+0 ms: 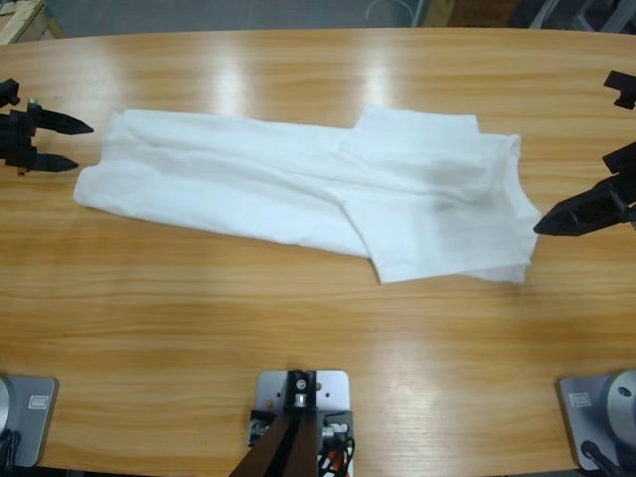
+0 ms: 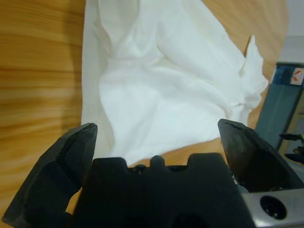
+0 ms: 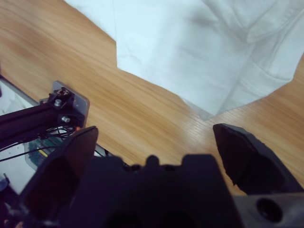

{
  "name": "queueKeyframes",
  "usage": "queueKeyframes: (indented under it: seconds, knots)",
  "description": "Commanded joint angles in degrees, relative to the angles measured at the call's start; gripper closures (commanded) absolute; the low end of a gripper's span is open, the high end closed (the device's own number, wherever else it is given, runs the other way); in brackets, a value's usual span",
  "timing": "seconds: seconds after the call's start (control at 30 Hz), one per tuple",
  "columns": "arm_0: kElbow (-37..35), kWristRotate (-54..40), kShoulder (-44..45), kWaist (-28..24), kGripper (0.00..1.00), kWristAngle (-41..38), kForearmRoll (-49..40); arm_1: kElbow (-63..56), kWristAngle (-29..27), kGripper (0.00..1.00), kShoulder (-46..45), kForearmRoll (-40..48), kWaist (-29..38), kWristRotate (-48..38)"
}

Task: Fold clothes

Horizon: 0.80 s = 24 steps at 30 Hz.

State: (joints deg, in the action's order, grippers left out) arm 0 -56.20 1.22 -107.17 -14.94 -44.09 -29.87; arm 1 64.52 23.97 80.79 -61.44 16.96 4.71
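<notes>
While lying rumpled and half-folded across the table (image 1: 298, 328), T-shirt (image 1: 308, 189) going untouched: left gripper (image 1: 72, 144) spread wide, gripping nothing; right gripper (image 1: 542, 227) also gaping, just off the collar.

A long wooden tabletop (image 1: 318, 328) with a glossy orange-brown grain fills the high view, and soft patches of overhead light shine near its far edge. Beyond that edge lies grey floor (image 1: 229, 14), with a pale wooden piece (image 1: 18, 20) at the upper left corner.
</notes>
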Motion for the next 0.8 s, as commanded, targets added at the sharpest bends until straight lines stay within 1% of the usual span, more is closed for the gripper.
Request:
queueKeyframes:
  seconds: [0.03, 0.2, 0.37, 0.67, 0.8]
  knots:
    - [-0.4, -0.8, -5.5, -1.1, 0.0, 0.2, 1.8, 0.2, -1.2, 0.0, -0.4, -0.4, 0.5, -0.8]
    - [-1.2, -0.5, -7.7, -0.9, 0.0, 0.4, 1.8, 0.3, -1.7, 0.0, -0.4, -0.4, 0.5, -0.6]
    - [-2.1, 0.5, -9.7, -0.7, 0.0, 2.6, 1.8, 0.4, -2.2, 0.0, -0.7, -0.6, 0.5, -0.5]
    - [-6.1, 2.3, -14.4, 2.5, 0.007, 3.3, 1.8, 2.4, -4.3, 0.0, 0.1, -2.5, 0.5, 1.2]
    - [-6.9, 3.8, -14.7, 3.6, 0.009, 3.2, 1.8, 2.5, -4.9, 0.0, -0.2, -2.7, 0.5, 1.3]
